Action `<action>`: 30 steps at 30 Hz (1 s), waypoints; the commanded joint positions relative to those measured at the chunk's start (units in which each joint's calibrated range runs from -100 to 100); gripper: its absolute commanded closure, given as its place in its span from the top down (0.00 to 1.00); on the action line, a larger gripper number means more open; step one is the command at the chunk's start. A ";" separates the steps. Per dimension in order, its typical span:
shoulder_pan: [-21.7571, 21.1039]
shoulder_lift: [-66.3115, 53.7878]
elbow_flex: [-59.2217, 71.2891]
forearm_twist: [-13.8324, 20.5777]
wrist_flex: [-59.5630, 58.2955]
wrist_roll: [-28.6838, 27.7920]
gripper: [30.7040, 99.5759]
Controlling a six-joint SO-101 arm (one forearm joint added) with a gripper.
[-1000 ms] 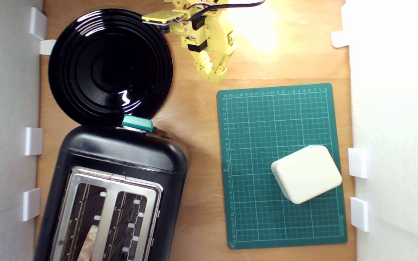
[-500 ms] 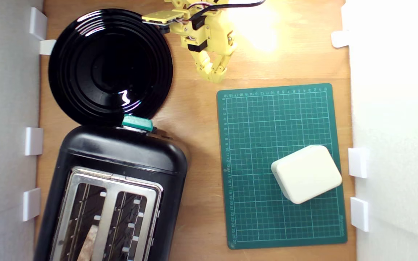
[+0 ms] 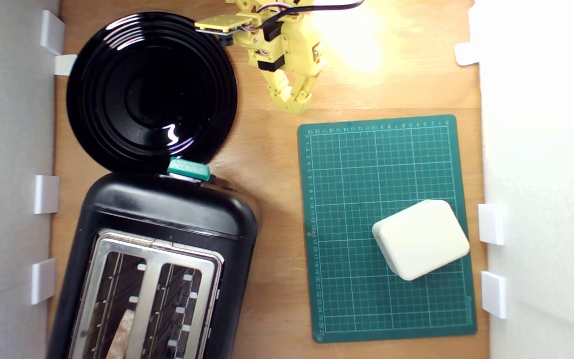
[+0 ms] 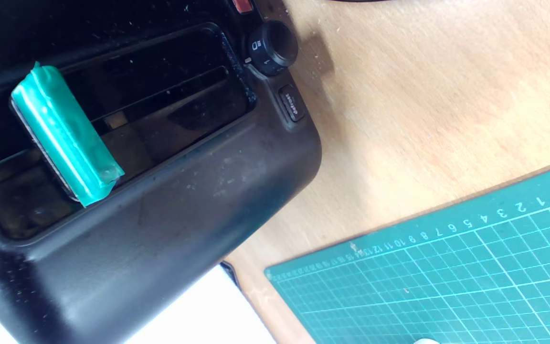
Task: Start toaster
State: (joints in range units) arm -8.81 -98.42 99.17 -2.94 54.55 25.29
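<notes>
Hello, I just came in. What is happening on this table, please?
A yellow robot arm's gripper hangs above the bare wood near the black plate, holding nothing. The black toaster has bread in one slot, and its teal lever is untouched. A cream box sits on the green cutting mat.

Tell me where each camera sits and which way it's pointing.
Exterior view: overhead, looking straight down on the table; shows the yellow arm and gripper, plate, toaster, mat, white box.
Wrist view: on the arm, looking at the toaster's lever end; nothing of the robot clearly shows.
Shared: toaster, lever, mat, table.
</notes>
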 commanded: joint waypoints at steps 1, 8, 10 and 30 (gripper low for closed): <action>-0.32 -0.25 0.20 0.31 0.48 -0.15 0.01; -0.39 -0.25 0.20 0.31 0.48 -0.15 0.01; -0.39 -0.25 0.20 0.31 0.48 -0.15 0.01; -0.39 0.58 0.20 0.03 0.48 0.16 0.01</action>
State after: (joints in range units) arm -8.81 -98.42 99.17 -2.94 54.55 25.29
